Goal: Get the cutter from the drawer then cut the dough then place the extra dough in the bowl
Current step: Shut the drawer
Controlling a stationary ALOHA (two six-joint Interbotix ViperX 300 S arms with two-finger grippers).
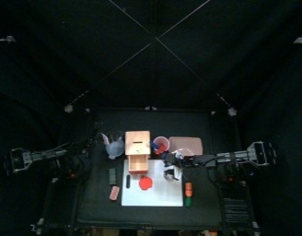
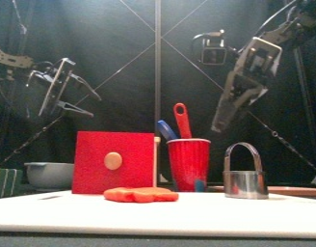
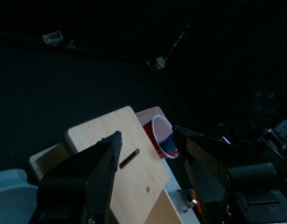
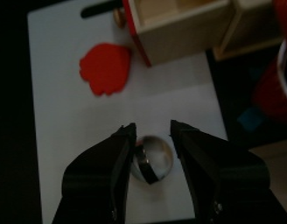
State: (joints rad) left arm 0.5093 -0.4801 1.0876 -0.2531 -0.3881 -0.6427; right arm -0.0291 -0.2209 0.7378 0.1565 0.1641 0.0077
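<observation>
The round metal cutter (image 2: pixel 246 174) stands upright on the white cutting board (image 4: pixel 64 131), right of the flat red dough (image 2: pixel 140 195). My right gripper (image 2: pixel 223 122) hangs open well above the cutter. In the right wrist view the cutter (image 4: pixel 154 158) lies between and below the open jaws, with the dough (image 4: pixel 108 67) farther off. The wooden box (image 1: pixel 139 146) has its red drawer front (image 2: pixel 113 162) pulled out toward the board. The blue-grey bowl (image 2: pixel 47 174) sits left of the box. My left gripper (image 2: pixel 51 92) is raised at the left, open and empty.
A red cup (image 2: pixel 189 162) holding a blue and a red toy knife stands behind the board, right of the box. A pink tray (image 1: pixel 187 145) lies at the back right. Small toy foods (image 1: pixel 188 191) lie along the board's right and left edges.
</observation>
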